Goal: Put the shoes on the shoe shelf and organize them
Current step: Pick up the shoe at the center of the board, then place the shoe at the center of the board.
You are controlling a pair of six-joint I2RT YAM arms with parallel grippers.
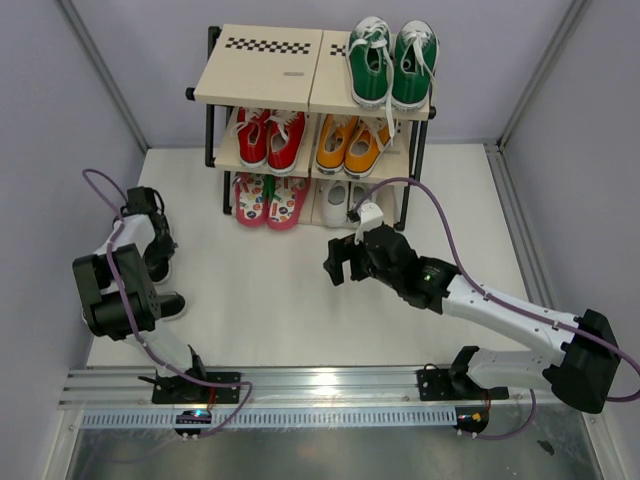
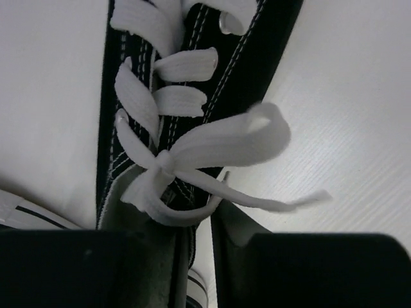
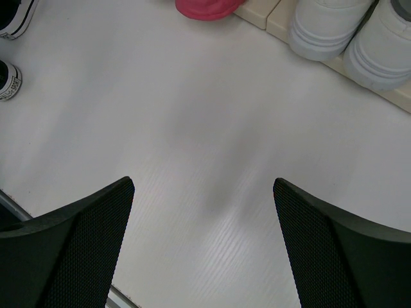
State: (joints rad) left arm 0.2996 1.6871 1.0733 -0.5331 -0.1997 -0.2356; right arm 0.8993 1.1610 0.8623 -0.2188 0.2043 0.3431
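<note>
Left tool (image 2: 209, 263) straddles the black sneaker (image 2: 257, 58), its length running straight ahead; clamped or not, can't tell. Right tool (image 3: 202, 212) is open.

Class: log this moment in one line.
left gripper at black sneaker, grip unclear | right gripper open, empty | green sneakers on shoe shelf

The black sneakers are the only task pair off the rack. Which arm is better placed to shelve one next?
Left. The left claw grips the black sneaker by its collar; the right claw hangs open over bare table, holding nothing, though nearer the shoe shelf.
</note>
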